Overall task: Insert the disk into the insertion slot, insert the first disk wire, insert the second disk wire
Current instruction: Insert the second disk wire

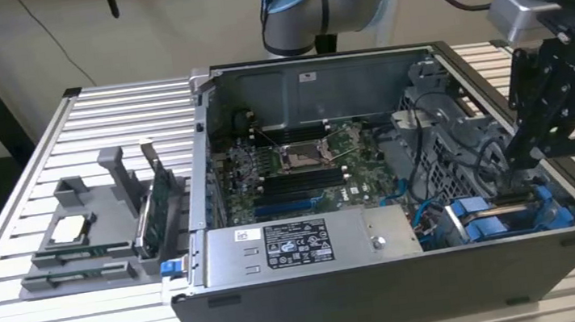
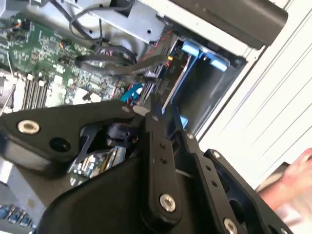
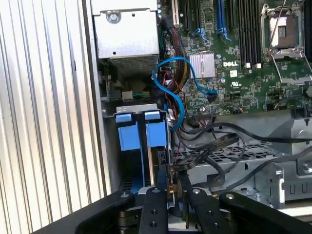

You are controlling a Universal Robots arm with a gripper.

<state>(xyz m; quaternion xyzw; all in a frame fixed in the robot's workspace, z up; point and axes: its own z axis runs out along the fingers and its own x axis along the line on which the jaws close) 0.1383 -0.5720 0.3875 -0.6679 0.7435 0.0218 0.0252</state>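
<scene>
The disk sits on edge in the insertion slot point(image 1: 570, 218) at the case's corner on the exterior view's right. Its blue carrier point(image 1: 490, 223) point(image 3: 156, 134) point(image 2: 191, 48) sticks up out of the cage. My gripper point(image 1: 514, 184) point(image 3: 170, 175) point(image 2: 152, 111) reaches down into the case right over the disk's end. Its black fingers point(image 3: 153, 212) come close together on the end of a black disk wire point(image 3: 214, 144), which loops in from the motherboard side. What lies between the fingertips is mostly hidden by the gripper body.
A grey power-supply box point(image 1: 297, 245) fills the case's near side, beside the motherboard point(image 3: 243, 63). A blue data cable point(image 3: 170, 83) and bundled wires crowd the space by the cage. A grey parts rack point(image 1: 90, 232) stands outside the case. A hand point(image 2: 297, 175) shows at the table's edge.
</scene>
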